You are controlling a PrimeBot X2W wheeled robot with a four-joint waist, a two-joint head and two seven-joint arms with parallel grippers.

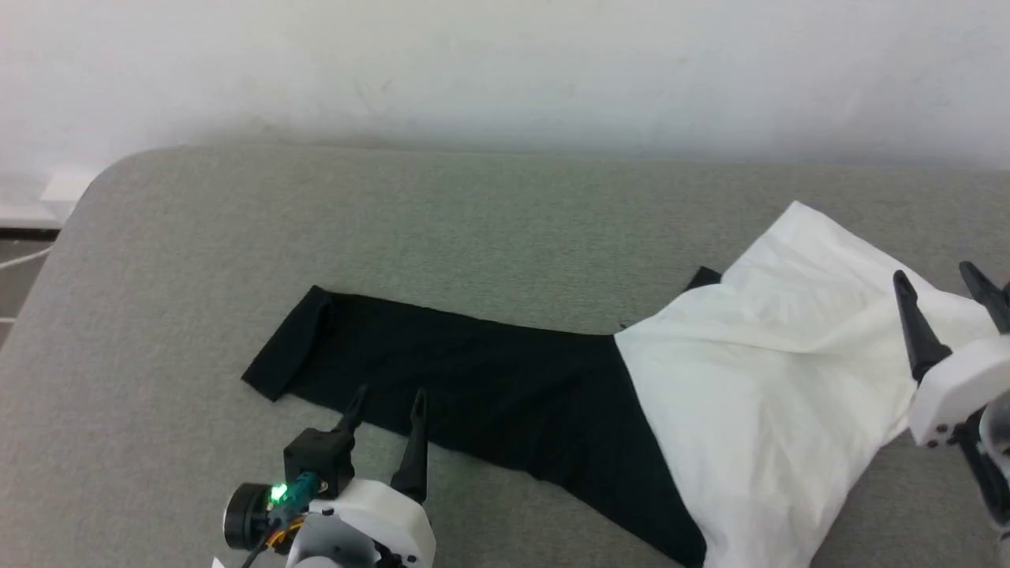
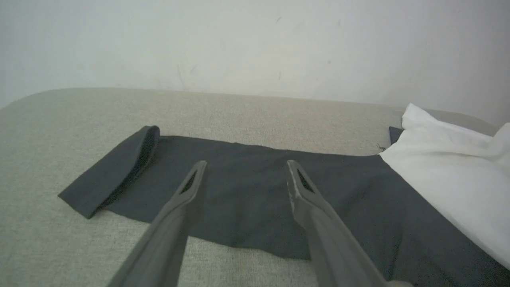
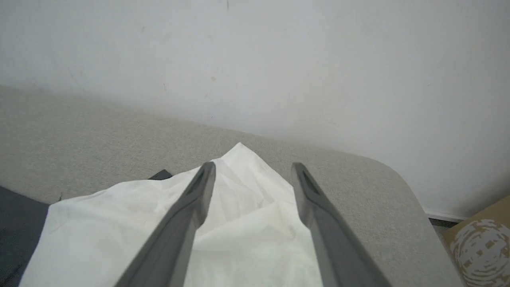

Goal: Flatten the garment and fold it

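L gripper (image 1: 390,392): fingers spread wide, nothing btwn them. Tips sit over the near edge of a black sleeve (image 2: 247,191); they don't touch the cloth. The sleeve runs flat across in front of the tips. Off to their left its end is folded back on itself, making a doubled cuff (image 2: 115,175). To their right it widens and meets the white body.

R gripper (image 1: 934,272): also spread apart, empty, fingers angled over the white body (image 3: 247,239). That part is rumpled, w/ creases under and ahead of the tips, and it rises to a peak just beyond them. Contact w/ fabric: none.

The garment (image 1: 750,379) as a whole lies spread on the grey padded surface (image 1: 197,237), sleeve toward the L gripper, white body under the R one. A small black corner (image 1: 705,278) pokes out from behind the white part, left of the R tips.

Farther out from both grippers: bare grey surface w/ rounded corners, then a pale wall (image 1: 505,63). Right of the R gripper, past the surface's corner and lower down, is a brown cardboard box (image 3: 482,243) w/ a white pattern.
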